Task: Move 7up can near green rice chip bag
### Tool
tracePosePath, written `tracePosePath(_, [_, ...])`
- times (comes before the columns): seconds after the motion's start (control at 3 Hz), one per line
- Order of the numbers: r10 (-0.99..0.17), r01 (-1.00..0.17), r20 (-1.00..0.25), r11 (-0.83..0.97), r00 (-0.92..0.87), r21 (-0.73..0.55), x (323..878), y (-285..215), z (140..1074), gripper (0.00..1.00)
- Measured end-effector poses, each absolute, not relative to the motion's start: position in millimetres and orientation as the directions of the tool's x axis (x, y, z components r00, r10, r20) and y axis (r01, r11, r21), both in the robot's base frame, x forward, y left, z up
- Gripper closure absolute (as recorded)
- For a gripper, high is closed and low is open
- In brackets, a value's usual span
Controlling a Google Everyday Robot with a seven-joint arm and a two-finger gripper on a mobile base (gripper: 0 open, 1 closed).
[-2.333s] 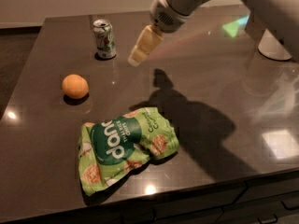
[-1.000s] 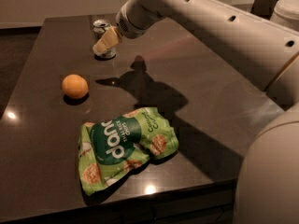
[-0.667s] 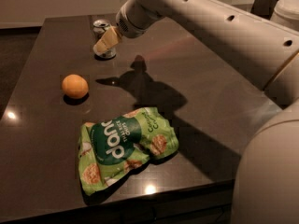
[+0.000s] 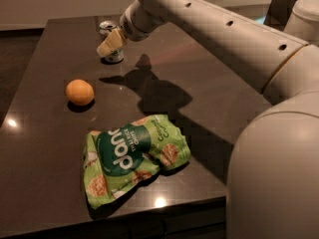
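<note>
The 7up can [image 4: 106,27] stands upright at the far left of the dark table [image 4: 45,54]. Its silver top and its base show, and its middle is hidden. My gripper [image 4: 109,44] is right at the can, in front of its body, reaching in from the right at the end of the long white arm. The green rice chip bag [image 4: 132,156] lies flat near the table's front edge, well apart from the can, with its dark green round label facing up.
An orange [image 4: 79,92] sits on the table's left side, between the can and the bag. The arm's shadow falls across the table's middle. A white rounded object [image 4: 306,14] and a dark box [image 4: 279,4] stand at the far right.
The arm has swung left from the table's far middle to the can. Over the last second it has kept moving slowly left. Can, orange and bag have stayed in place.
</note>
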State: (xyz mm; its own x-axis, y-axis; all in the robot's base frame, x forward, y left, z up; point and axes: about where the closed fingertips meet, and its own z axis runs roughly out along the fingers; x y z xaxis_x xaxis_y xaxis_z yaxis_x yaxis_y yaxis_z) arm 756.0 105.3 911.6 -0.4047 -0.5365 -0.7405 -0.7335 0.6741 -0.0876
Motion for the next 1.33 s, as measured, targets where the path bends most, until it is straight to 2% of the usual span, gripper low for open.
tracePosePath(1.0, [-0.483,-0.749,-0.790,0.661,-0.379,-0.045,804.2,141.8,900.3,0.00])
tracePosePath(1.33, [-0.487,-0.755,-0.789,0.654,-0.376,-0.044,806.5,147.3,899.6,0.12])
